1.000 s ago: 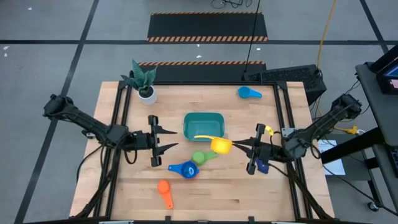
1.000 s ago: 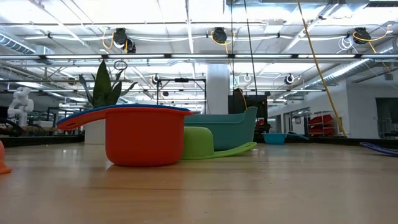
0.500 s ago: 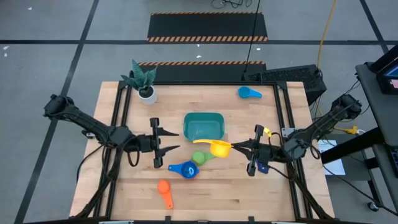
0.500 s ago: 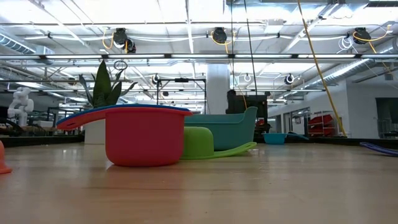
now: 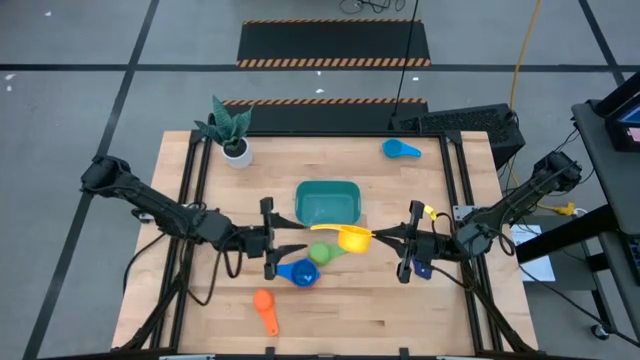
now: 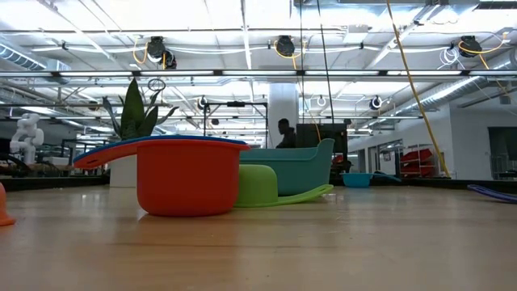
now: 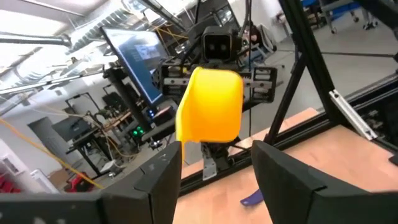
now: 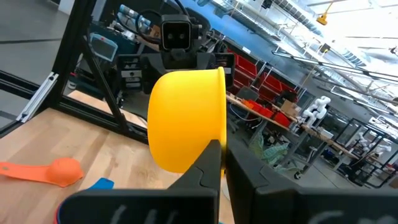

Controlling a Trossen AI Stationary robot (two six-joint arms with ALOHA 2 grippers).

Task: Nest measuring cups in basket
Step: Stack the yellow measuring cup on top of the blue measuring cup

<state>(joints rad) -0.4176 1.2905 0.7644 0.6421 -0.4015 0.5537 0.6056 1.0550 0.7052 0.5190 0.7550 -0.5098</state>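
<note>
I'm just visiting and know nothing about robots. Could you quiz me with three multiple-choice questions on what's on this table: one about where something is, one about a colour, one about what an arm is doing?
1. Where is the light blue cup?
A. in the basket
B. near the table's far right corner
C. beside the plant

2. What colour is the cup held up between the arms?
A. yellow
B. green
C. red

3. The left end effector is:
A. gripping the plant
B. open, empty
C. inside the basket

Answers:
1 B, it lies alone beyond the basket.
2 A, the right end effector is shut on the yellow cup.
3 B, its fingers are spread beside the yellow cup's handle.
</note>
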